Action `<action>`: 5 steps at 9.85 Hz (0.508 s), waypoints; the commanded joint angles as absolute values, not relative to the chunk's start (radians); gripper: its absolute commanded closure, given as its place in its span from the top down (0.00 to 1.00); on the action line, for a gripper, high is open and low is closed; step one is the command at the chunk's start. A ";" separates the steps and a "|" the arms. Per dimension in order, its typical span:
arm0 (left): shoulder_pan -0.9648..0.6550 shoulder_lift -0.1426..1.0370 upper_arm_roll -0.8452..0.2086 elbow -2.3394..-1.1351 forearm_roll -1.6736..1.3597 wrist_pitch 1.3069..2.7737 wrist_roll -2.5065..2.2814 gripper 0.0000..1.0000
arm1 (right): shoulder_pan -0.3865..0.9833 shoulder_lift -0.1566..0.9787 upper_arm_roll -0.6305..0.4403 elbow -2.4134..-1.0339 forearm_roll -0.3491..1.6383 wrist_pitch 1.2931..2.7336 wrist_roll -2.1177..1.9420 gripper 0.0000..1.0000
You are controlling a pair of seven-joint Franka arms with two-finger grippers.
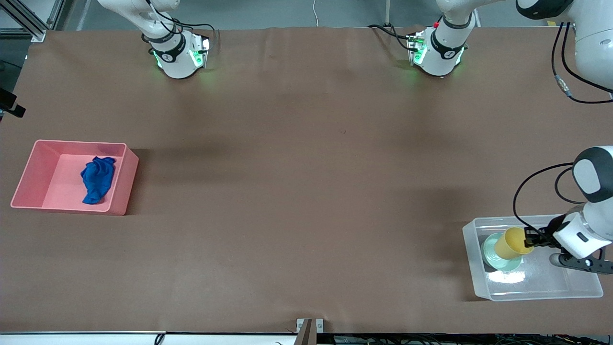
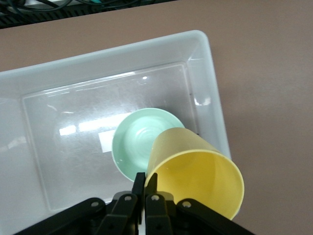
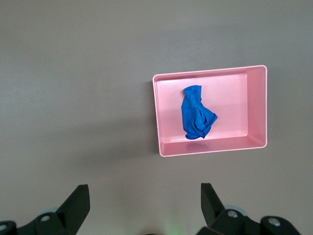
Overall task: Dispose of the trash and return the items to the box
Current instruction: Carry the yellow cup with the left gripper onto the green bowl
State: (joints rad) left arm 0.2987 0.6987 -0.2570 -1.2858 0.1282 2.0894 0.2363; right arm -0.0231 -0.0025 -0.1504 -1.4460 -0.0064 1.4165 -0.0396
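I start at the right arm's end of the table, where the opaque pink rectangular plastic bin sits with the crumpled royal-blue cloth wad lying inside it, toward the wall that faces the table's middle. The right gripper hangs high over bare brown tablecloth beside that pink bin, fingers spread wide and holding nothing; in my front view I cannot make it out, only the right arm's base. From the pink bin, well apart at the left arm's end, stands the large clear translucent plastic box. The pale mint-green round bowl rests on its floor. The left gripper is over that box, its fingers pinched tight on the rim of the small yellow plastic cup, which tilts with its mouth toward the gripper, above the bowl. The cup covers part of the bowl, and I cannot tell whether they touch.
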 commanded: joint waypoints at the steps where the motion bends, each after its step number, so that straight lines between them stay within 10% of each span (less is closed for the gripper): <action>1: 0.284 0.788 -0.226 -1.269 0.146 2.179 0.252 0.00 | -0.037 -0.015 -0.137 -1.457 -0.018 1.416 -0.041 1.00; 4: 0.281 0.833 -0.222 -1.278 0.175 2.210 0.249 0.08 | -0.037 -0.015 -0.137 -1.457 -0.018 1.416 -0.041 1.00; 5: 0.281 0.825 -0.222 -1.279 0.192 2.210 0.239 0.35 | -0.037 -0.015 -0.137 -1.457 -0.018 1.416 -0.041 1.00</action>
